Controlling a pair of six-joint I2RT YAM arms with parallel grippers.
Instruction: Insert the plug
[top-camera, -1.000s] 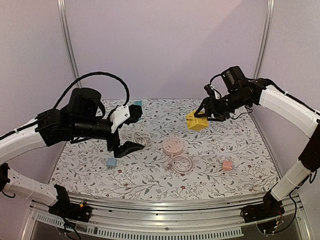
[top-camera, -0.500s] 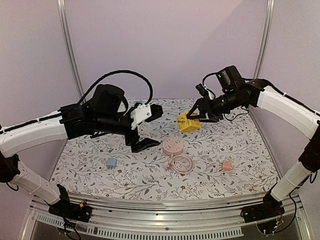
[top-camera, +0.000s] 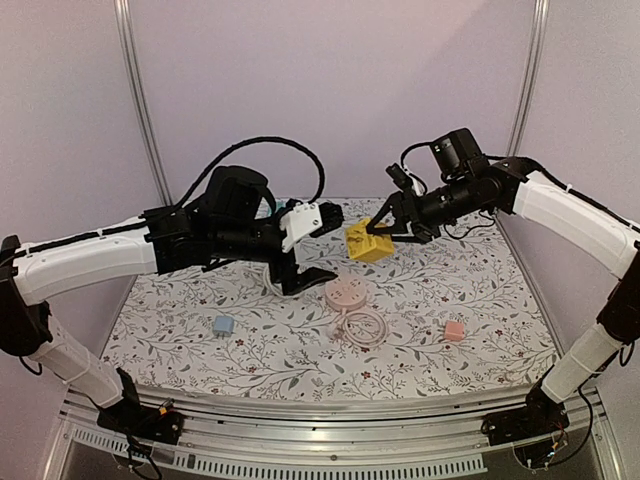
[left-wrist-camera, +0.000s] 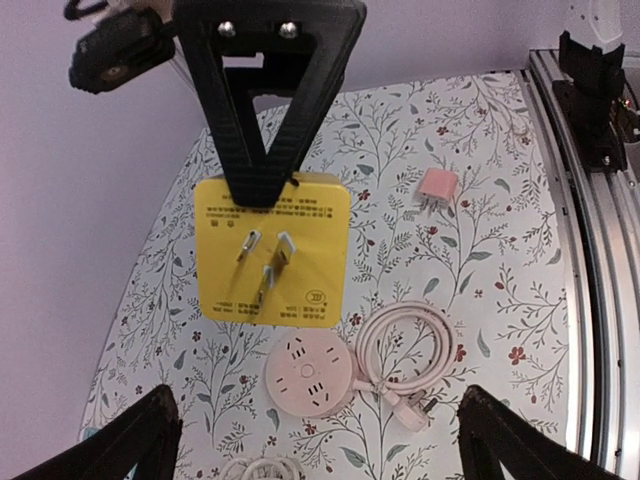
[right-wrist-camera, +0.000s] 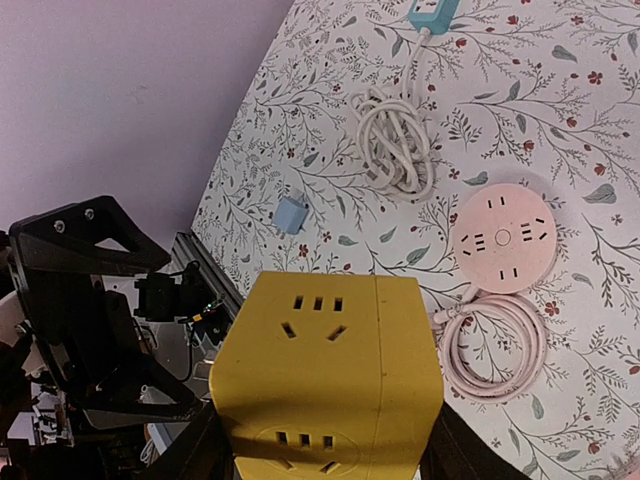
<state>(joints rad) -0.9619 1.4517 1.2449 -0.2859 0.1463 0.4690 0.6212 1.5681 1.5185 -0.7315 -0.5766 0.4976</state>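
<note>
Yellow cube plug (top-camera: 366, 243) gripped by right hand (top-camera: 380, 231), prongs twd left hand (top-camera: 325, 245), which gapes empty: prob. for handover.

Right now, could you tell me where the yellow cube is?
Top view, centre: the yellow cube hangs in the right gripper, near the pink socket, facing the left gripper.

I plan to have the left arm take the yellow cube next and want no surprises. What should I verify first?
1. right gripper shut on yellow cube: ok.
2. left gripper open wide: ok.
3. Cube inside the left gripper's span: not ok, it hangs beyond it.
4. prongs uncovered, facing the left wrist camera: ok.
5. pink round socket top bare: ok.
6. Prongs unbent: ok.
</note>
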